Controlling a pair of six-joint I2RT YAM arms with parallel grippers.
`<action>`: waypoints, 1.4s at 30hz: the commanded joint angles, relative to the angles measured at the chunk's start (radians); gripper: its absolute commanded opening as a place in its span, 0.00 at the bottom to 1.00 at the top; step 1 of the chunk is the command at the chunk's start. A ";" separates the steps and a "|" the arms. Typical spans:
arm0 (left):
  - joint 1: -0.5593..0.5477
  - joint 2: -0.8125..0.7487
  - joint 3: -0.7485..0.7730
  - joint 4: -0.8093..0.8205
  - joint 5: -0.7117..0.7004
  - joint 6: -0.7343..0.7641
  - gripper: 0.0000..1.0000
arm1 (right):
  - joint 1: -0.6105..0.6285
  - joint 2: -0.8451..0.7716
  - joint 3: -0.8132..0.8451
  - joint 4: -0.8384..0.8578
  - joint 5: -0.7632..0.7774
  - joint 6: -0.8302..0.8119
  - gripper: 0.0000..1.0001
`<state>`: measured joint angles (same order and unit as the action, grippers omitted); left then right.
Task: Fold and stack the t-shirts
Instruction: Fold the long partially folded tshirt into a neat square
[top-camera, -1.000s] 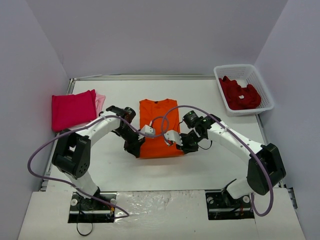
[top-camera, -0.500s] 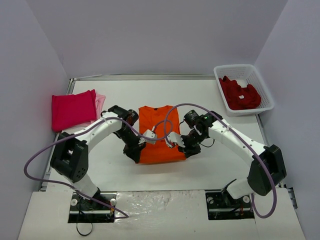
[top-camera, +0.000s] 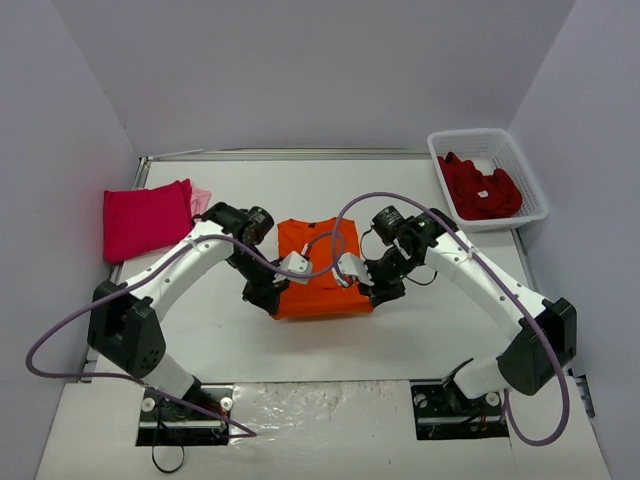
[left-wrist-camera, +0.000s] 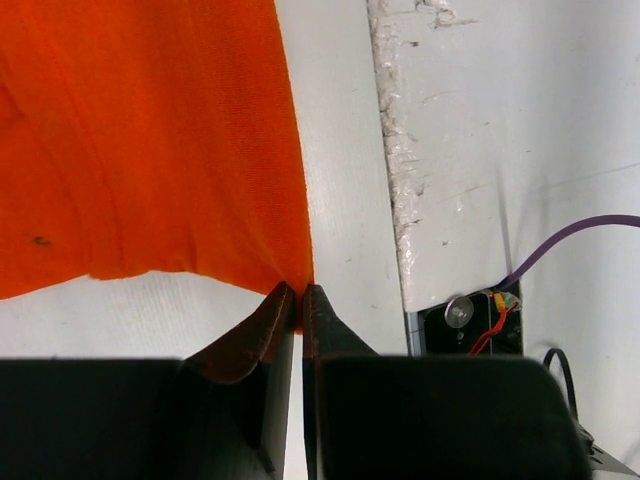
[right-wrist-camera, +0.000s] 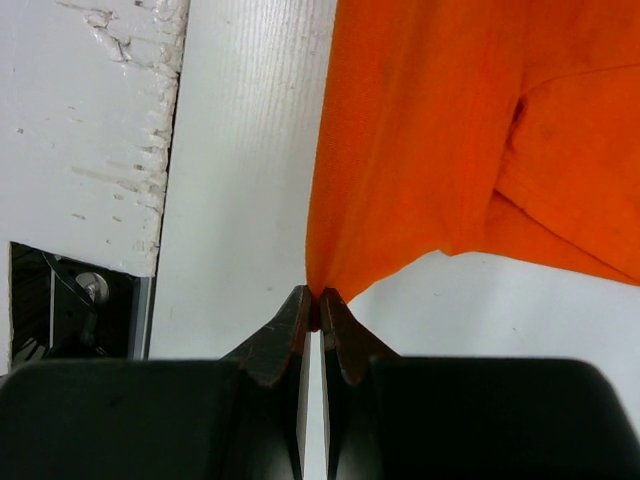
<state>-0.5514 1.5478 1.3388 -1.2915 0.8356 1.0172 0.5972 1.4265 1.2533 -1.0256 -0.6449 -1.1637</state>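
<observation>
The bright orange t-shirt (top-camera: 318, 268) lies mid-table, half lifted at its near edge. My left gripper (top-camera: 268, 297) is shut on its near left corner; the wrist view shows the orange cloth (left-wrist-camera: 150, 150) pinched at the fingertips (left-wrist-camera: 298, 296). My right gripper (top-camera: 378, 290) is shut on the near right corner, the orange cloth (right-wrist-camera: 440, 140) hanging from the tips (right-wrist-camera: 318, 298). A folded magenta-pink t-shirt (top-camera: 146, 219) lies at the left on a pale pink one (top-camera: 201, 203). Dark red t-shirts (top-camera: 480, 188) fill the basket.
The white lattice basket (top-camera: 520, 160) stands at the back right corner. Purple cables loop over both arms above the orange shirt. The table's near edge and a mounting plate (left-wrist-camera: 470, 310) show in the left wrist view.
Both grippers have lifted the near edge of the orange t-shirt and raised it mostly straight up, so the shirt now looks shorter from above.
</observation>
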 joint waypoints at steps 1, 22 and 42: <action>-0.013 -0.034 0.066 -0.135 -0.036 0.072 0.02 | -0.007 0.006 0.076 -0.106 0.014 0.019 0.00; 0.030 0.083 0.293 -0.189 -0.138 0.107 0.02 | -0.077 0.143 0.264 -0.103 0.091 -0.042 0.00; 0.133 0.339 0.571 -0.247 -0.132 0.182 0.02 | -0.221 0.434 0.489 -0.074 0.041 -0.177 0.00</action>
<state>-0.4225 1.8832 1.8416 -1.3083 0.6857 1.0992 0.4049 1.8057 1.6978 -1.0672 -0.6167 -1.3563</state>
